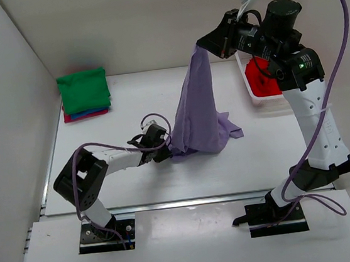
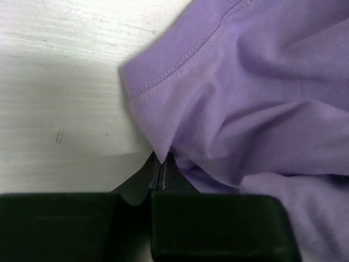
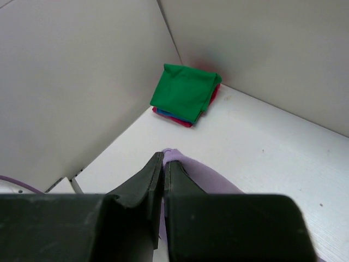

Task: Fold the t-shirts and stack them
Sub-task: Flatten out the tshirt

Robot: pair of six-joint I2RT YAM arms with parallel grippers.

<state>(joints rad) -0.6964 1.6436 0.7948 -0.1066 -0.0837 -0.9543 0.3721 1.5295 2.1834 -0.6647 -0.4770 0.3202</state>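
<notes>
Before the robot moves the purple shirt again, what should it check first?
1. Right end effector shut on the purple shirt, holding it high: ok.
2. Left end effector pinching the shirt's low edge by the table: ok.
3. Shirt spread smooth for folding: not ok, it hangs bunched with its bottom crumpled on the table.
4. Folded stack tidy in the far corner, green on top: ok.
5. Red shirt folded: not ok, it lies in the basket.
6. Which part of the shirt the right end effector holds: cannot tell.
</notes>
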